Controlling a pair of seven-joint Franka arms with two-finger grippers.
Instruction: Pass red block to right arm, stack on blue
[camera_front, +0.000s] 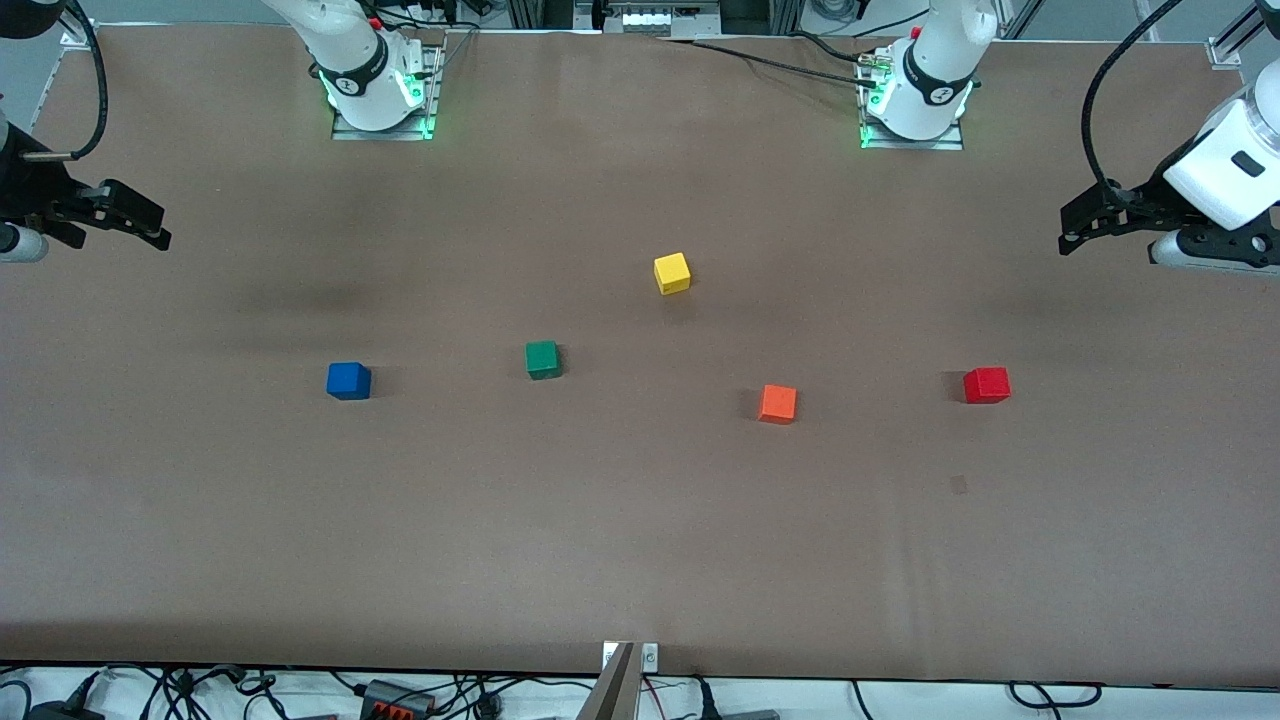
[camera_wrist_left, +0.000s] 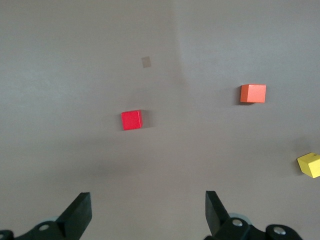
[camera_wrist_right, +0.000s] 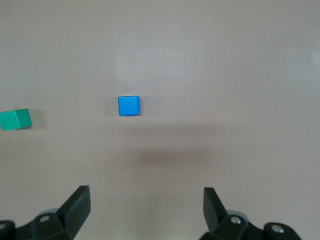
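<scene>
Five cubes lie apart on the brown table (camera_front: 640, 560), none touching another. Taking the green cube (camera_front: 542, 359) near the middle as the reference mark: the red block (camera_front: 987, 385) sits well away from it toward the left arm's end of the table, slightly nearer the front camera, flat on the surface and untouched. The blue cube (camera_front: 348, 380) sits toward the right arm's end from the green cube, also slightly nearer the camera, resting alone with nothing on it. The orange cube (camera_front: 777, 403) lies between the green cube and the red block, a little nearer the camera than either. The yellow cube (camera_front: 672, 273) lies farther from the camera than the green cube, toward the left arm's end. The left gripper (camera_front: 1075, 235) hangs in the air over the table edge at the left arm's end, fingers spread wide and empty; its wrist view looks down on the red block (camera_wrist_left: 131, 120). The right gripper (camera_front: 150, 228) hangs over the table edge at the right arm's end, fingers likewise wide apart and empty, with the blue cube (camera_wrist_right: 128, 105) below in its wrist view.
</scene>
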